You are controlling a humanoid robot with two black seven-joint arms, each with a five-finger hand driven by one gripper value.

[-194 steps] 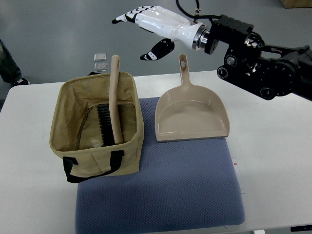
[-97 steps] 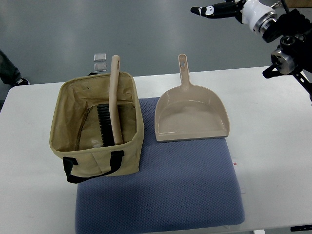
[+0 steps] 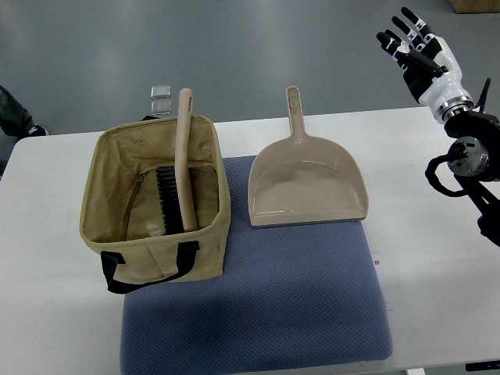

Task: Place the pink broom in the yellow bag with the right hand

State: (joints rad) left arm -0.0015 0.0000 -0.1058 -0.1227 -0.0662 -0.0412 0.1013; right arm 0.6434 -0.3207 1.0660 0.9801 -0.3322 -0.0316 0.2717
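Observation:
The pink broom (image 3: pixel 183 160) stands inside the yellow bag (image 3: pixel 156 203), its black bristles down in the bag and its handle leaning over the far rim. The bag sits on the left of a blue mat (image 3: pixel 266 297). My right hand (image 3: pixel 414 48) is up at the far right, well away from the bag, its fingers spread and holding nothing. The left arm is out of view.
A pink dustpan (image 3: pixel 306 183) lies on the mat right of the bag, handle pointing away. The mat lies on a white table (image 3: pixel 437 258). Two small clear squares (image 3: pixel 160 98) lie on the floor beyond the table. A dark shoe (image 3: pixel 16 113) shows at the left edge.
My right hand has pulled back from above the dustpan handle to the far right edge and turned fingers-up. The broom, bag and dustpan have not moved.

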